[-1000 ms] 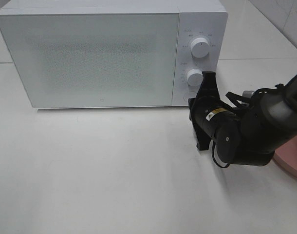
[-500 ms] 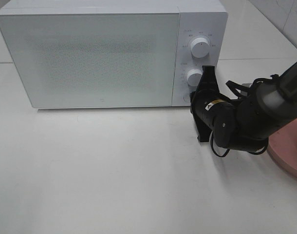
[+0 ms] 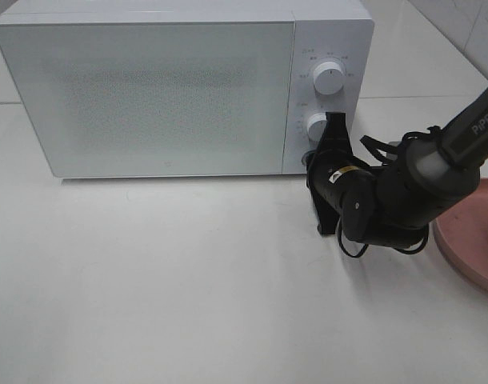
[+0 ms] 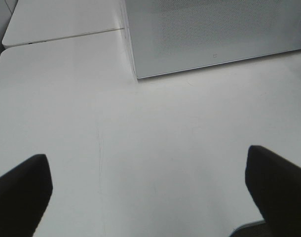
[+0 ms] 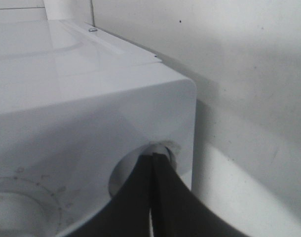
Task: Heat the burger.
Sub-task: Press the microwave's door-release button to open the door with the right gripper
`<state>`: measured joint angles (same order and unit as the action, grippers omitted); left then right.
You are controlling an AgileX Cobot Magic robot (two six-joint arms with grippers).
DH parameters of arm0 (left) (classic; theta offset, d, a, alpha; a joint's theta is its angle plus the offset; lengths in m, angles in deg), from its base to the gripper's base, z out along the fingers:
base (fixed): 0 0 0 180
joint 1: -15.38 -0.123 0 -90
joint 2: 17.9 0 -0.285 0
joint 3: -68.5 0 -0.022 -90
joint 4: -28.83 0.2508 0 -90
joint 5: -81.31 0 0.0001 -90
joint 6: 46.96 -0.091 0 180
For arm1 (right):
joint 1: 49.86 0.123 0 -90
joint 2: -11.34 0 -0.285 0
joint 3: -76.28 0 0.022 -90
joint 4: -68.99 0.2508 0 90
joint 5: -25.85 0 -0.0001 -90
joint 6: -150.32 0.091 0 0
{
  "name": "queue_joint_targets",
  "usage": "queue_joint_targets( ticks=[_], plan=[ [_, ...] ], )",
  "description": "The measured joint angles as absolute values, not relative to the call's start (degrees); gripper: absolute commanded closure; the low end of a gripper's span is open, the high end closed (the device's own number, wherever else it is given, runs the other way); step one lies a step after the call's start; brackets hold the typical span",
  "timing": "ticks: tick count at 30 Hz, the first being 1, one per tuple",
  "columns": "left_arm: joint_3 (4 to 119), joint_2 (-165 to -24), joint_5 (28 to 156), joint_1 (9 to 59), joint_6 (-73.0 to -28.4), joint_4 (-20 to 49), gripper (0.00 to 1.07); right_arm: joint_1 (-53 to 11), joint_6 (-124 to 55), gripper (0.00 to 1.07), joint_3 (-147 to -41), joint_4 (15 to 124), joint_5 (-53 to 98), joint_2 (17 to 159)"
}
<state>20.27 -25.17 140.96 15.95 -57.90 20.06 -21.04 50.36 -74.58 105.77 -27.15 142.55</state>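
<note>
The burger is out of view in every frame. The white microwave (image 3: 148, 88) stands at the back of the table with its door closed. My right gripper (image 3: 313, 162) is shut with nothing held, turned on its side. Its tips press against the round button at the bottom of the control panel. In the right wrist view the closed fingertips (image 5: 153, 159) sit in that button's round recess (image 5: 122, 174). My left gripper (image 4: 149, 197) hangs open over bare table in front of the microwave's left corner (image 4: 135, 74). It does not show in the exterior high view.
Two white knobs (image 3: 330, 79) (image 3: 317, 126) sit on the panel above the button. A pink round plate (image 3: 472, 236) lies at the right table edge behind my right arm, and its visible part is bare. A seam crosses the table behind the microwave.
My right arm has pushed left and slightly up, bringing the shut gripper tips against the panel's bottom button. More of the pink plate shows.
</note>
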Motion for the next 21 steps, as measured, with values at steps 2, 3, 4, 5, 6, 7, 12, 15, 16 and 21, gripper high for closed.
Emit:
queue_joint_targets(
  ticks=[2,3,4,5,6,7,12,15,16,21],
  plan=[
    [20.27,-25.17,140.96,15.95,-57.90,20.06,0.06,-21.04,50.25,1.07,-74.75,106.12,-27.55,142.66],
    [20.27,-25.17,140.96,15.95,-57.90,20.06,0.06,-21.04,50.25,1.07,-74.75,106.12,-27.55,142.66],
    [20.27,-25.17,140.96,15.95,-57.90,20.06,0.06,-21.04,50.19,1.07,-74.92,106.23,-27.72,142.77],
    [20.27,-25.17,140.96,15.95,-57.90,20.06,0.06,-20.93,49.73,1.07,-75.21,106.69,-28.52,142.95],
    [20.27,-25.17,140.96,15.95,-57.90,20.06,0.06,-20.93,49.73,1.07,-75.21,106.69,-28.52,142.95],
    [20.27,-25.17,140.96,15.95,-57.90,20.06,0.06,-20.87,49.33,1.07,-75.38,107.09,-28.69,143.06],
    [20.27,-25.17,140.96,15.95,-57.90,20.06,0.06,-20.24,47.50,1.07,-76.87,109.84,-29.50,143.63],
    [20.27,-25.17,140.96,15.95,-57.90,20.06,0.06,-19.72,45.72,1.07,-78.36,112.70,-28.87,143.92],
    [20.27,-25.17,140.96,15.95,-57.90,20.06,0.06,-19.55,45.49,1.07,-78.70,113.39,-28.47,143.92],
    [20.27,-25.17,140.96,15.95,-57.90,20.06,0.06,-19.15,44.12,1.07,-79.45,115.45,-27.89,143.92]
  ],
)
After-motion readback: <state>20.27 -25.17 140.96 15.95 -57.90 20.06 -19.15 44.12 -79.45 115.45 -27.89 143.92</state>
